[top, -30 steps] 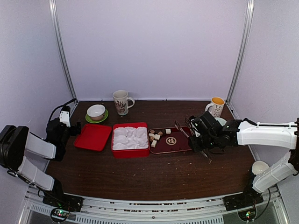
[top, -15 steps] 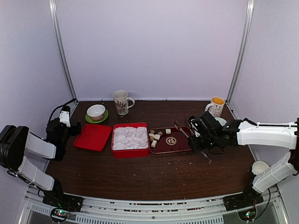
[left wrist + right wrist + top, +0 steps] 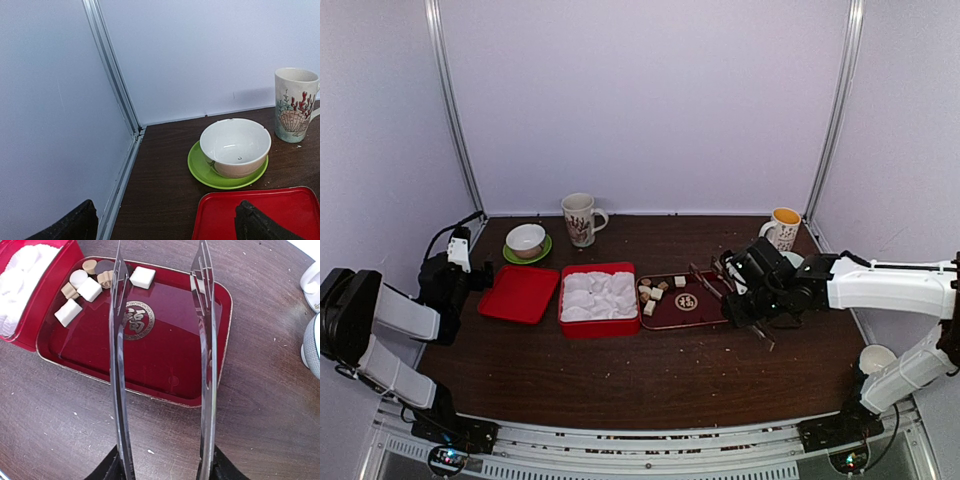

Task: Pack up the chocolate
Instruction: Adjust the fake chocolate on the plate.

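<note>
Change since a second ago: next to none. Your right arm has crept slightly toward the tray; your left arm, the dishes and every sweet lie as they did.

Right arm: it reaches in low from the right side, forearm about level and wrist turned toward the table's middle. The right gripper [image 3: 162,470] is clamped on the handle end of a pair of long thin metal tongs [image 3: 118,365]. The blades stand apart with nothing between them, their tips over the far end of the dark red rectangular tray with a gold emblem [image 3: 220,340].

Task items: the chocolate pieces [image 3: 89,288], cream-white cubes and brown lumps, sit clustered in the tray corner nearest the red square box with a white moulded insert [image 3: 599,298]. One blade tip is nearer to a white cube than to the brown ones.

Left arm: it is folded back at the table's left edge, and the left gripper [image 3: 165,222] is spread wide and holds nothing. One finger is above the flat red lid [image 3: 260,215]. Beyond it a white bowl [image 3: 235,147] rests on a green saucer [image 3: 200,170], with a shell-patterned mug [image 3: 295,105] near.
</note>
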Motion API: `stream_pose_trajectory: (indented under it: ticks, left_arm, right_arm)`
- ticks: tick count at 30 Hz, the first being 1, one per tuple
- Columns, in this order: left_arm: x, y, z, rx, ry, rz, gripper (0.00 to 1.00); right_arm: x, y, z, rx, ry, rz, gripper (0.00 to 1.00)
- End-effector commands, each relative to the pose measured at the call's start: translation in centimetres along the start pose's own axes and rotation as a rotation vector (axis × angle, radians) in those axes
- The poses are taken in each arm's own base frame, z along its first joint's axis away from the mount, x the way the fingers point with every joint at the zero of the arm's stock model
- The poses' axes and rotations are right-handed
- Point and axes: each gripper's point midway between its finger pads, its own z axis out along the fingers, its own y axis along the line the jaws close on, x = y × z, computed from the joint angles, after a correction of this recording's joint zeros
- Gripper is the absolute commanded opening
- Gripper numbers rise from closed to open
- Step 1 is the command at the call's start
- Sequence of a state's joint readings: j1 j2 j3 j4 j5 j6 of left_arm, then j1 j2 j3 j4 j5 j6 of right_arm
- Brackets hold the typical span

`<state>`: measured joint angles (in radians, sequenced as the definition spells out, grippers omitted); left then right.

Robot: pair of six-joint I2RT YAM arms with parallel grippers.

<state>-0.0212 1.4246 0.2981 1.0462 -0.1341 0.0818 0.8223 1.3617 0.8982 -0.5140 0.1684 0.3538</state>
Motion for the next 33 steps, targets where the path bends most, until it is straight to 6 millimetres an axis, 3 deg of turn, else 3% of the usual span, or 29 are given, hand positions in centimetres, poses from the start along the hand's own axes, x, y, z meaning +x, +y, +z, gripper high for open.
stream_pose_trajectory:
  ticks: [1,9,18,33]
  left_arm:
    - [-0.9,0.3,-0.2,-0.007,-0.043,0.007,0.98]
    - [-0.9,0.3,-0.2,-0.007,-0.044,0.006,0.98]
    - [-0.9,0.3,-0.2,-0.006,-0.044,0.007,0.98]
    - [-0.9,0.3,-0.2,-0.007,-0.042,0.007,0.98]
  right_arm:
    - [-0.3,0.4,-0.2,-0.022,0.022,-0.017,0.49]
    - [1.0,1.3,0.7,-0.056,0.085,-0.032,0.49]
    - [-0.1,2.1,1.8,-0.059,0.096,-0.025,0.49]
    - [-1.1,1.2,5.0,0.054,0.137,0.014,0.48]
